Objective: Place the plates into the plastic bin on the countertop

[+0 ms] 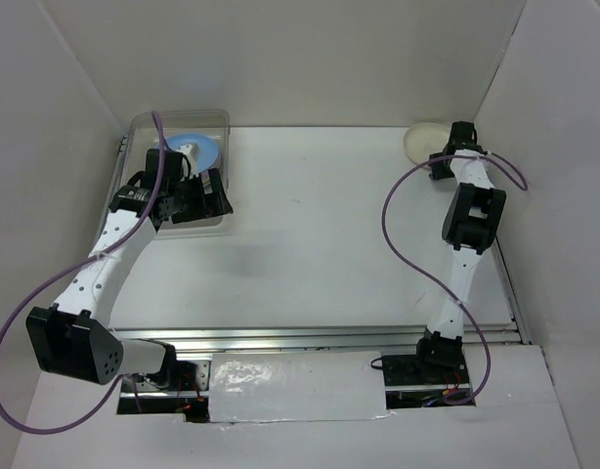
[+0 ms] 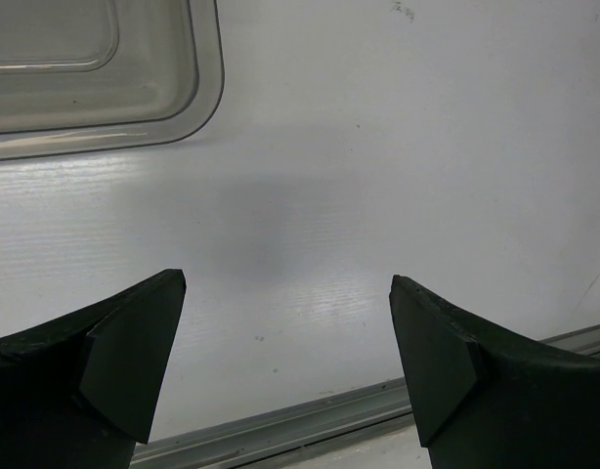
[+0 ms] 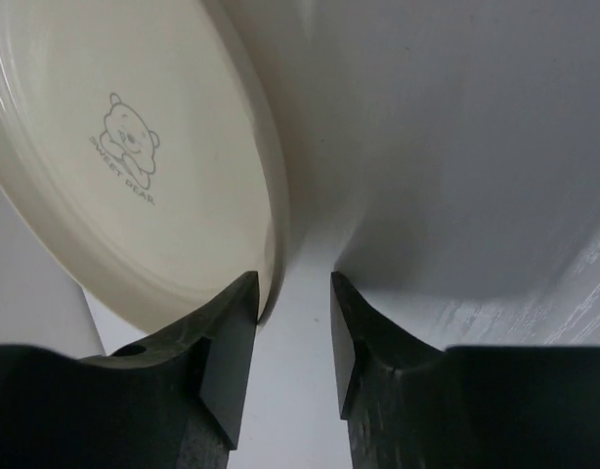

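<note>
Partly hidden under left gripper, jaws spread wide: bin, blue plate inside. Far right of bin: cream plate, bear print, rim touching right gripper, jaws narrowly apart.

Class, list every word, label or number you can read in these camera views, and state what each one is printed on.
"SWEET BEAR": small grey print under a bear drawing on the round cream glazed plate, right wrist view.
No other text is readable in any view.
</note>
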`<state>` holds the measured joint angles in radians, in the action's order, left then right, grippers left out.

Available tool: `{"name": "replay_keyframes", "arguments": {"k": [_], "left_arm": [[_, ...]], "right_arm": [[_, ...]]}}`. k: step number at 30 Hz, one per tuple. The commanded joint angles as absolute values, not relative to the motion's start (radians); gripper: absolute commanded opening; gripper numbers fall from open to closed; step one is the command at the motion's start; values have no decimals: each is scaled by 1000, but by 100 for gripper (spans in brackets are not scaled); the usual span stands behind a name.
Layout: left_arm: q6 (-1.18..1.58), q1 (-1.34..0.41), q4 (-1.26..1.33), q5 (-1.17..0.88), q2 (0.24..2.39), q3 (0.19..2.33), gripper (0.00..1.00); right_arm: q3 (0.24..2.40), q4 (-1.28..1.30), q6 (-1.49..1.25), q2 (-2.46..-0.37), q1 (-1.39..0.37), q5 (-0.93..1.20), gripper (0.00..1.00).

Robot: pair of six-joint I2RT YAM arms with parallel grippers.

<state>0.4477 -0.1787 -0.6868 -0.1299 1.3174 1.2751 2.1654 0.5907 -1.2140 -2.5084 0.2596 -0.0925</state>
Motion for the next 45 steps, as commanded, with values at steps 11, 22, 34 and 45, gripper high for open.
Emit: {"name": "replay_keyframes", "arguments": {"k": [11, 22, 34, 45], "left_arm": [[439, -83, -637, -195, 1232, 1259, 99], [365, -58, -523, -436, 1158, 1209, 99], [342, -21, -394, -629, 1192, 1147, 99], [351, -21, -351, -585, 1206, 1111, 57]], "right_arm": [[2019, 548, -1111, -2367, 212, -127, 0], [1534, 450, -827, -1778, -222, -217, 0], [1376, 483, -821, -1486, -641, -163, 0], [1339, 511, -857, -1398, -752, -184, 0]]}}
